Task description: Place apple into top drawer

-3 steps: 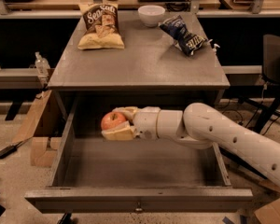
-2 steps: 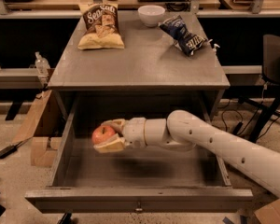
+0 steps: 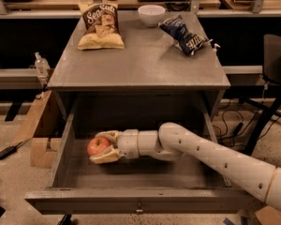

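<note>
The red-orange apple (image 3: 98,146) is inside the open grey top drawer (image 3: 65,146), near its left wall and low over the drawer floor. My gripper (image 3: 102,147) reaches in from the right, its white arm crossing the drawer. Its two cream fingers (image 3: 107,135) sit above and below the apple and are shut on it. The drawer's flat front panel with a small metal knob (image 3: 138,209) faces the camera. Whether the apple touches the drawer floor I cannot tell.
On the cabinet top lie a yellow chip bag (image 3: 100,26), a white bowl (image 3: 151,14) and a blue snack bag (image 3: 183,34). A dark chair (image 3: 275,60) stands at the right. Cardboard boxes (image 3: 40,125) sit on the floor at the left.
The gripper has carried the apple leftward and down, deeper into the drawer, from left of the drawer's middle to a little nearer its left wall.
</note>
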